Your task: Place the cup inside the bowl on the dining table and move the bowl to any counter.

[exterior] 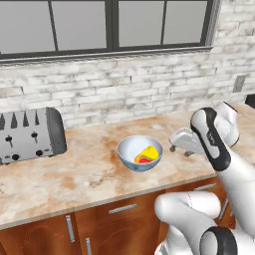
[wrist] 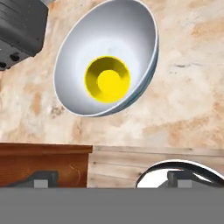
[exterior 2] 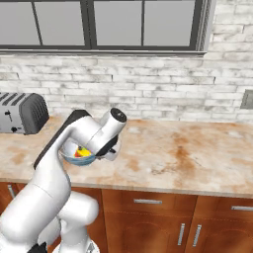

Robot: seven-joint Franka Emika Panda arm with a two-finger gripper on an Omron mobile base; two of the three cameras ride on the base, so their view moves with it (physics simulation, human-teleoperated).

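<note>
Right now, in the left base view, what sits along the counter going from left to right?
Toaster → bowl with the cup inside it → gripper, hanging over the counter just right of the bowl.

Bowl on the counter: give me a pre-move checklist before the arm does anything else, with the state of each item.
1. Cup inside the bowl: ok, the yellow cup sits in the bowl's white interior.
2. Bowl resting on the counter, not the dining table: ok, it stands on the stone worktop above the drawers.
3. Bowl away from the counter's front edge: ok in the left base view.
4. Bowl apart from the toaster: ok, bare counter lies between them.
5. Gripper released from the bowl: ok, the fingertips stand wide apart and touch nothing.
6. Bowl upright: ok in the left base view.
</note>
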